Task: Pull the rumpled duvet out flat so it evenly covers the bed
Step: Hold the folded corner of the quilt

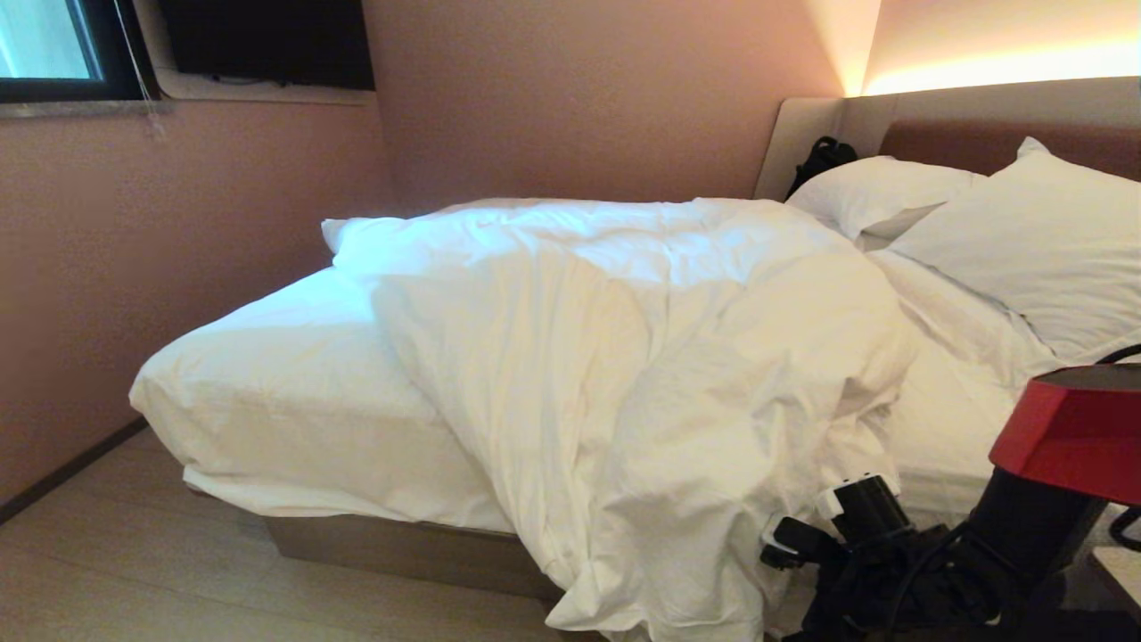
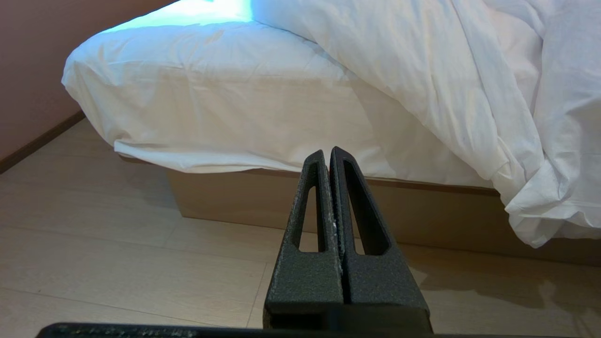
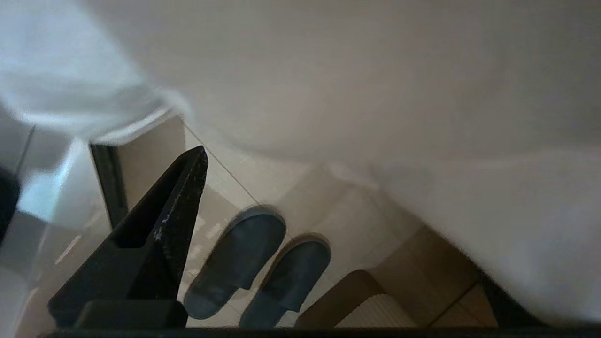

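Black right gripper (image 1: 802,535) spread wide beside the puffy rumpled white duvet (image 1: 642,357) hanging off the low tan-based bed (image 1: 410,548); left gripper (image 2: 331,155) pressed together.

head: you look down across the bed (image 1: 294,401) | left wrist: low, shares its corner | right wrist: close under duvet (image 3: 375,70)

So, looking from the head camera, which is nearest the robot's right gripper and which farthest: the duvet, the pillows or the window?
1. The duvet: nearest, its hanging edge right beside the right gripper at the bed's near side.
2. The pillows: farther, up by the headboard.
3. The window: farthest, high on the far left wall.
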Tool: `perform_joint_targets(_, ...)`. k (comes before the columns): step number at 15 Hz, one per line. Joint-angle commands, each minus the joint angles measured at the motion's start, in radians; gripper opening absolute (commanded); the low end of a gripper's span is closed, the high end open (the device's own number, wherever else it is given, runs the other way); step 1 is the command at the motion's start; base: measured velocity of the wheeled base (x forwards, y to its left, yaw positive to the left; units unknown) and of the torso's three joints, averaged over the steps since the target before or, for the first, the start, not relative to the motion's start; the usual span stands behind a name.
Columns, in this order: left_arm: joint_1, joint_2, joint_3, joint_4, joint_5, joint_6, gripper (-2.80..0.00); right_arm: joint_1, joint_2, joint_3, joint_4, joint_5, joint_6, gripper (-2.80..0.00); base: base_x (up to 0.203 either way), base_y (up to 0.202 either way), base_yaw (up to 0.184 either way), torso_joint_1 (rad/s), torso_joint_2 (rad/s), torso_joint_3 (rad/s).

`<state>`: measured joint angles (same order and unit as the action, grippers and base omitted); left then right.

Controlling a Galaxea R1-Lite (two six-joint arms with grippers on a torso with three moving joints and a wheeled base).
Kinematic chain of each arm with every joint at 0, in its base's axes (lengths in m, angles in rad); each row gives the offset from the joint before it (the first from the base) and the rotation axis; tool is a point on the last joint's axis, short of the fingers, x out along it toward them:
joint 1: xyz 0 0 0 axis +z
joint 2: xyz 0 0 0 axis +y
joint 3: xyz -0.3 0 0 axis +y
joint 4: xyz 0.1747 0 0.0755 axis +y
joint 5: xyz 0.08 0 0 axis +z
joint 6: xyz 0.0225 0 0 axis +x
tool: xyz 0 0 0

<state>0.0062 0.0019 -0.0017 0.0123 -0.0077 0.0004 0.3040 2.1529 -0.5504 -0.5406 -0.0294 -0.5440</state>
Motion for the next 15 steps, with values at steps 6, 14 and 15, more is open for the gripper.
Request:
perform_joint_targets(6,0.001,0.000,0.000,0.000,0.000,0.000,-2.80,0.001,0.093,-0.071,-0.001,-0.063,0.001,0.00,0.000,0.000,0.000,0.000,0.00,0.000)
perform_joint_targets(14,0.001,0.000,0.000,0.000,0.000,0.000,-2.80,0.007,0.156,-0.134,-0.010,-0.176,0.038,0.00,0.000,0.000,0.000,0.000,0.00,0.000)
perform_joint_targets(15,0.000,0.000,0.000,0.000,0.000,0.000,-2.80,0.008,0.158,-0.134,-0.015,-0.186,0.038,0.00,0.000,0.000,0.000,0.000,0.00,0.000)
